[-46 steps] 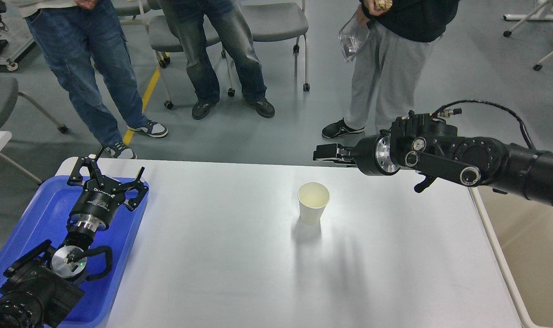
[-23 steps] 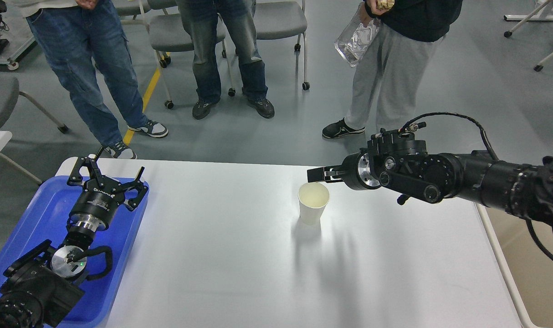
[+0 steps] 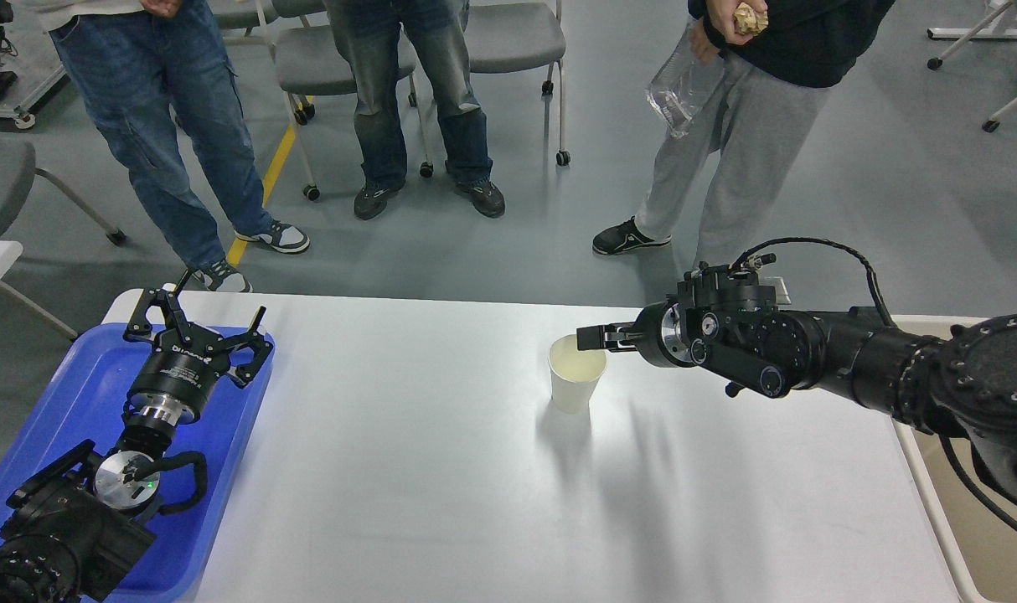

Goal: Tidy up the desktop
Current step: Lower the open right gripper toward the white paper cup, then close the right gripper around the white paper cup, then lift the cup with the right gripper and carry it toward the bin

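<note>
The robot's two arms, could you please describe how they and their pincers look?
Both arms are black with silver metal wrist rings. The left pincer has two splayed, open-framed linkage fingers on a cylindrical body with small white lettering. The right pincer is slim and dark; a black cable loops above its wrist.

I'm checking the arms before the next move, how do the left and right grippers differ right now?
The left gripper hangs over the blue tray, fingers spread open; the right gripper is at the paper cup rim, seen side-on, opening unclear. Left points away from me, right points leftward. Both are black.
</note>
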`<action>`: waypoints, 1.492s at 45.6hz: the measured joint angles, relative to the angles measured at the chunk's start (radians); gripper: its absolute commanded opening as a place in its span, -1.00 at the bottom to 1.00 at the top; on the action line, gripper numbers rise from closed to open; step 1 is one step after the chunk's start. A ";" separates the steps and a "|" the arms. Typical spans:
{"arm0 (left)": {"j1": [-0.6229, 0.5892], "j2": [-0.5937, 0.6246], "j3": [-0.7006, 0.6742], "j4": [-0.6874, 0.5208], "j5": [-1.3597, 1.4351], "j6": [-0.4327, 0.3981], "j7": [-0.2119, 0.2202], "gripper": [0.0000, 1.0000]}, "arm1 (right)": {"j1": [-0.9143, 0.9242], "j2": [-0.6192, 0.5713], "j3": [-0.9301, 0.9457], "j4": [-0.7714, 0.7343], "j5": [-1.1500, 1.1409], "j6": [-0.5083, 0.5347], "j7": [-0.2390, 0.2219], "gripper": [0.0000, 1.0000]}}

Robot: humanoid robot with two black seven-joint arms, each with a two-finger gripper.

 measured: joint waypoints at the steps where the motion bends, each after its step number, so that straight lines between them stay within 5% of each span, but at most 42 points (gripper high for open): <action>1: 0.000 0.000 0.000 0.000 0.000 0.000 0.000 1.00 | -0.003 0.001 0.000 -0.004 0.000 -0.001 0.000 0.98; 28: 0.000 0.000 0.000 0.000 0.000 0.000 0.000 1.00 | -0.076 0.039 0.014 -0.054 0.007 -0.026 0.022 0.71; 35: 0.000 0.000 0.000 0.000 0.000 0.000 0.000 1.00 | -0.089 0.050 0.015 -0.067 0.008 -0.035 0.031 0.22; 39: 0.000 0.000 0.000 0.000 0.000 0.000 0.000 1.00 | -0.093 0.053 0.013 -0.072 0.008 -0.039 0.033 -0.38; 41: 0.000 0.000 0.000 0.000 0.000 0.000 0.000 1.00 | -0.095 0.054 0.010 -0.074 0.008 -0.041 0.034 -1.00; 68: 0.000 0.000 0.000 0.000 0.000 0.000 0.000 1.00 | -0.075 0.012 0.022 -0.019 0.040 -0.033 0.038 -1.00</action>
